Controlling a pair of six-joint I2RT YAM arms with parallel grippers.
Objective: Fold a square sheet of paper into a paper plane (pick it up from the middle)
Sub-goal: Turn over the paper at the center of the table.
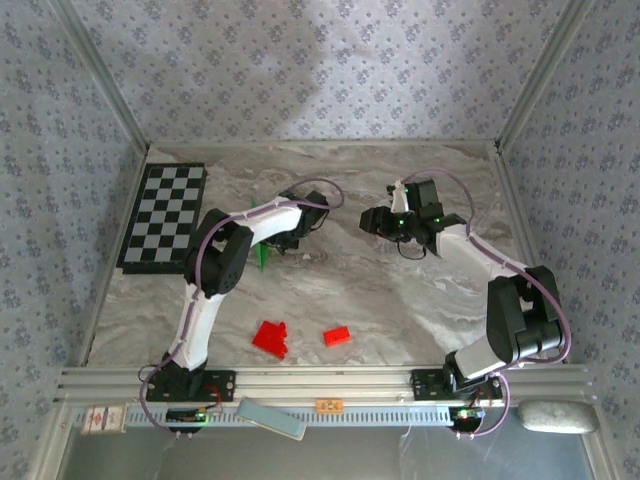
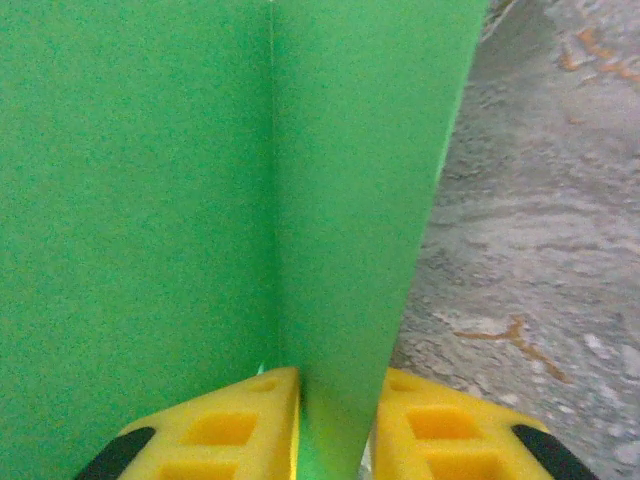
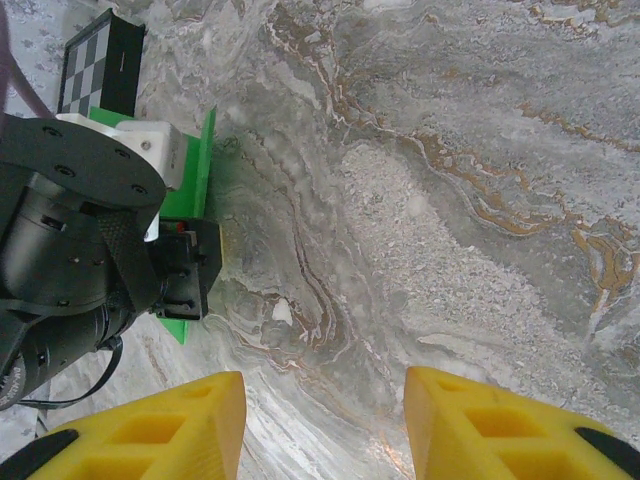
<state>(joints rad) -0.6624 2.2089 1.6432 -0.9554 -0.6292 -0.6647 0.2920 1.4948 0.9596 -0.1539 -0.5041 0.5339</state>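
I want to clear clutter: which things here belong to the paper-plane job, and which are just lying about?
Job: green paper, standing between the fingers of the left tool.
Lying about: red blocks, checkered board.

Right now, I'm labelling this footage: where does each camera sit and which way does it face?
Top: above, behind the bases, looking down at the table; left arm and right arm show.
Left wrist: on the left gripper, looking along its yellow fingers at creased green paper.
Right wrist: on the right gripper, looking past its open fingers at the table and the left arm.
Shared: both wrist views show the paper.
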